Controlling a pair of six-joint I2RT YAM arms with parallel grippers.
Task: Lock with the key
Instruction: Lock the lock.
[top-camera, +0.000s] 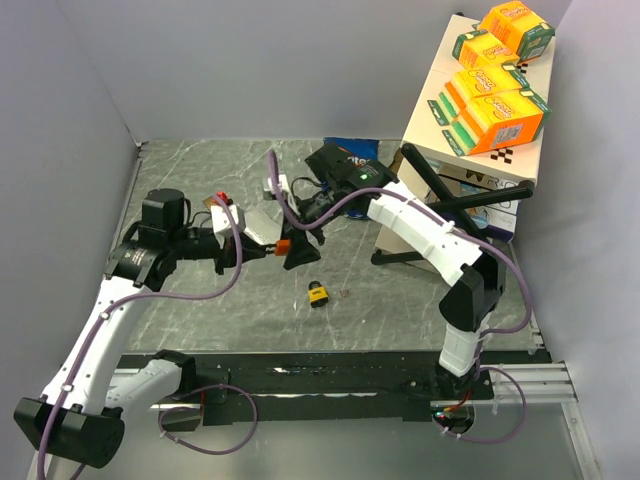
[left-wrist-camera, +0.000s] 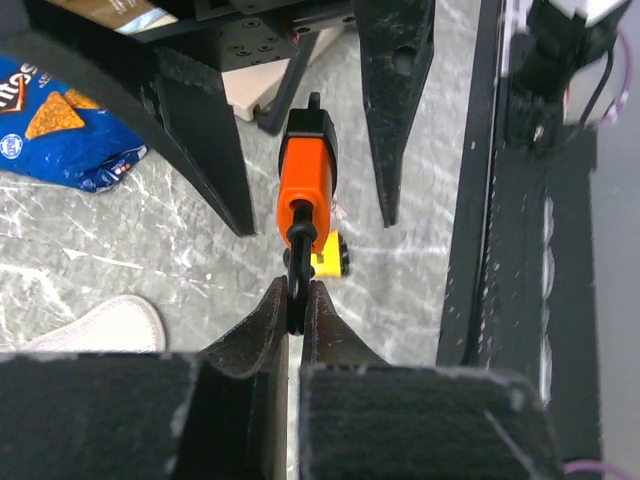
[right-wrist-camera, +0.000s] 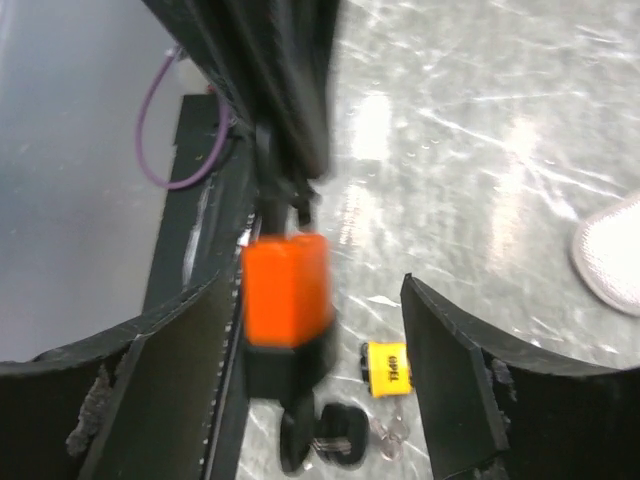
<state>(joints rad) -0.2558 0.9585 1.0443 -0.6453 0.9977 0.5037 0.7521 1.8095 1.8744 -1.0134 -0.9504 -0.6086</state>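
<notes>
At the tip of the left gripper (left-wrist-camera: 297, 298), the two fingers are pressing together on the black shackle (left-wrist-camera: 297, 245) of the orange padlock (left-wrist-camera: 305, 180). This gripper is closed on the shackle and is holding the lock in the air above the grey marbled table (left-wrist-camera: 420, 290).

The left wrist view is showing the padlock from above, with the two dark fingers of the right gripper (right-wrist-camera: 322, 280) standing on both sides of it. The right wrist view is showing more. The jaws are spread wide and the orange body with its black lower part is hanging between them. The picture is blurred, so it cannot be told whether one finger is touching the body.

Only the right wrist view is showing the black-headed keys (right-wrist-camera: 338, 445), which are in the air at the black lower end of the orange padlock.

The top view is showing what is farther out. The two arms are meeting over the middle of the table, a blue chips bag (top-camera: 350, 148) is lying behind them, and orange snack boxes (top-camera: 495, 95) are stacked at the far right.
</notes>
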